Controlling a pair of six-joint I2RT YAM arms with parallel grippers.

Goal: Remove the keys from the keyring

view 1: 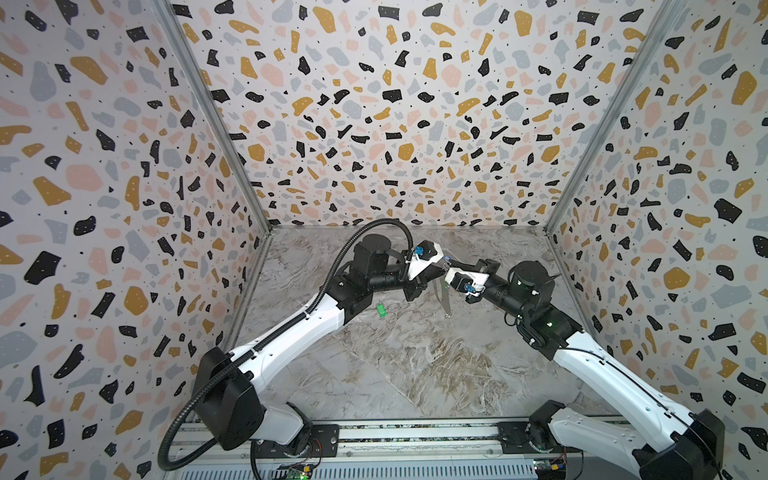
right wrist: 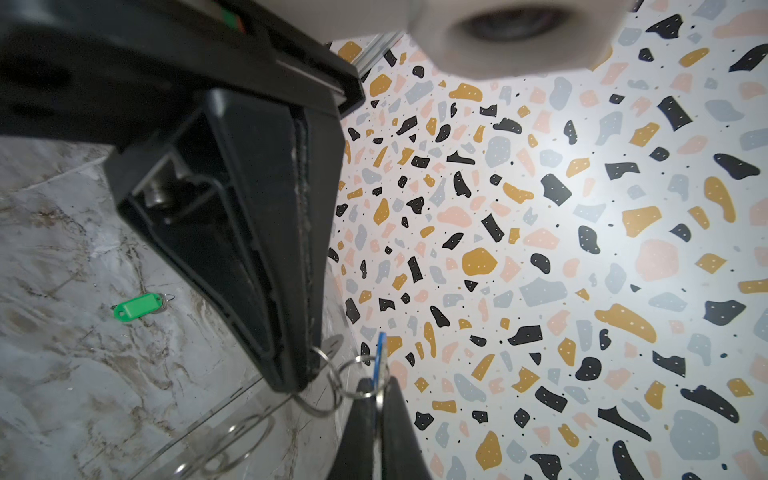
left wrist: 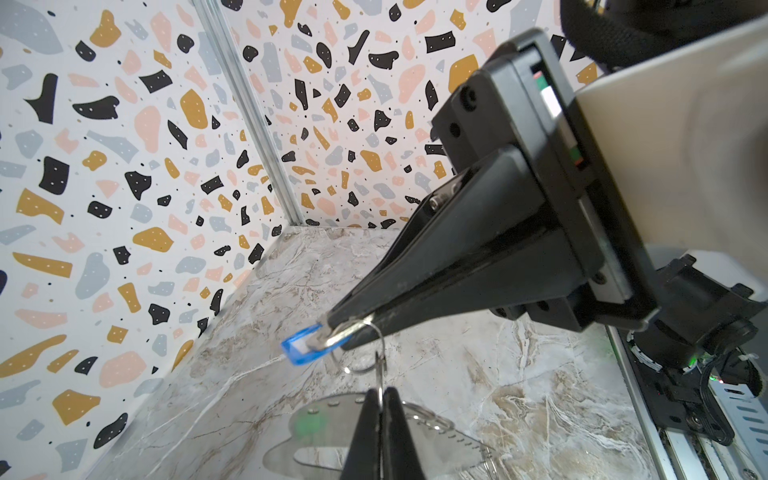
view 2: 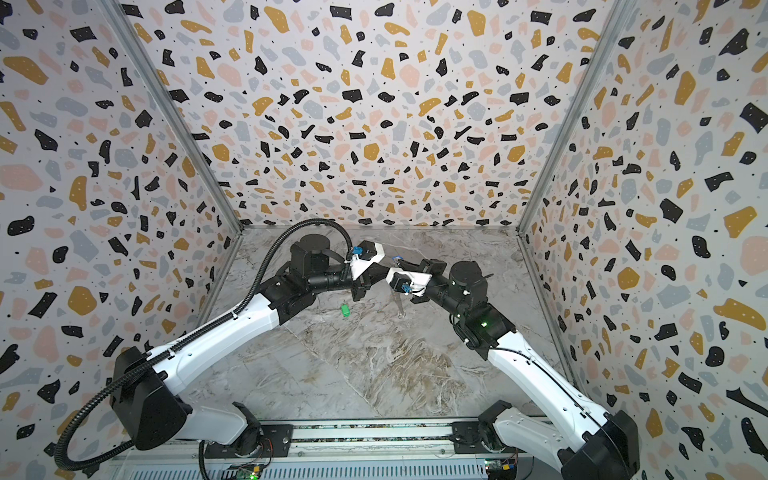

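The job looks about half done. The keyring (left wrist: 316, 432) hangs between the two arms over the middle of the table (view 1: 415, 365), but I cannot tell whether its lower end touches the surface. The left gripper (left wrist: 380, 392) is clamped fully tight on one of the plate's wire rings (left wrist: 360, 371). The right gripper (left wrist: 330, 327), equally closed, pinches the blue key (left wrist: 301, 347) at its ring end, on the far side of the plate. That key is not yet free, because rings link it to the plate. The green key (view 1: 380, 311) lies loose on the table, left of the plate and well apart from it (with its own small ring attached).

The table is a smooth sheet with a marble pattern, grey with brown veining. The gripper fingers are matte black plastic, tapering to narrow wedges. The plate is thin, flat and rigid with a cut-out, greyish from above and see-through with a slight gloss up close. The keys are glossy oblong plastic tags with rounded ends, and the blue one has a white label window. The rings are thin bright wire, probably slippery to pinch.
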